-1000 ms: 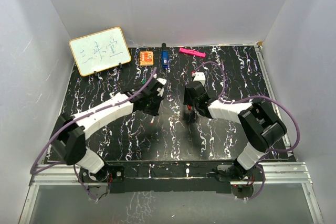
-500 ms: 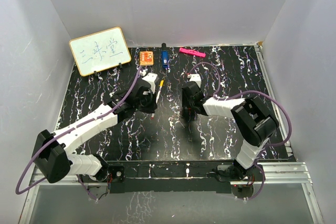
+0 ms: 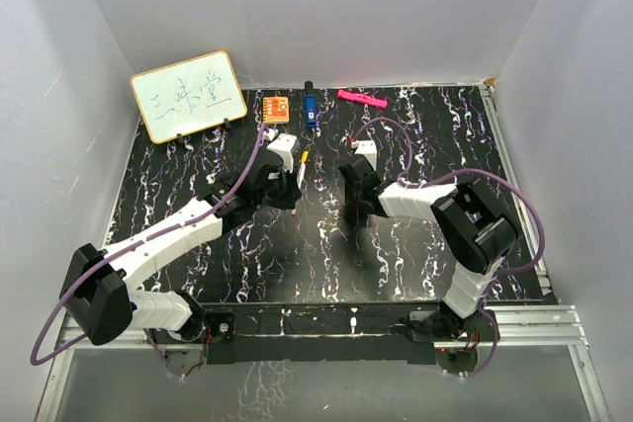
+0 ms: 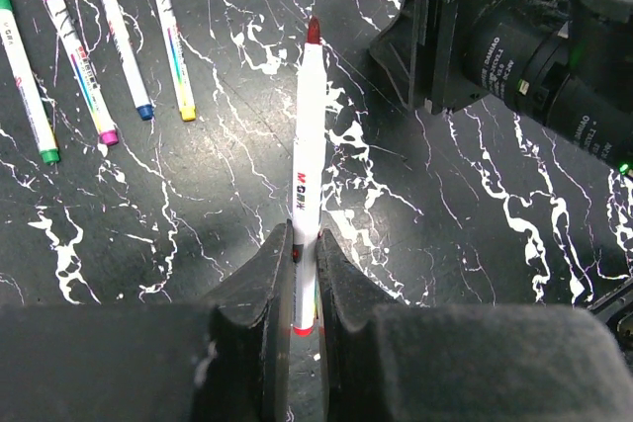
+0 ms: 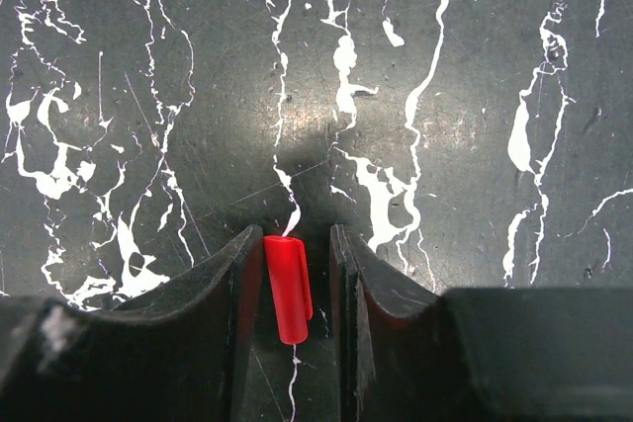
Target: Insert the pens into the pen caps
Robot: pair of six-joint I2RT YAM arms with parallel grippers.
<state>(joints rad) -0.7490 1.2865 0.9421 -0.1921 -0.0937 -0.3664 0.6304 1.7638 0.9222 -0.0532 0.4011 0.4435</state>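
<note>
My left gripper (image 4: 303,234) is shut on a white-barrelled pen with a red tip (image 4: 309,135). The bare tip points away, toward my right arm's wrist (image 4: 514,37). Four more pens lie at the upper left: green (image 4: 25,76), pink (image 4: 69,46), blue (image 4: 119,37) and yellow (image 4: 168,37). The red cap (image 5: 288,284) sits between the fingers of my right gripper (image 5: 297,239). It touches the left finger and a narrow gap shows beside the right finger. From above, both grippers are mid-table, left (image 3: 287,185) and right (image 3: 354,195). The other caps are on their pens.
A whiteboard (image 3: 188,96) stands at the back left. An orange square (image 3: 276,108), a chunky blue object (image 3: 310,111) and a pink bar (image 3: 361,99) lie along the back edge. White walls enclose the black marbled table (image 3: 415,264).
My left arm has lifted and tilted the pen. My right gripper has shifted slightly left toward it.
</note>
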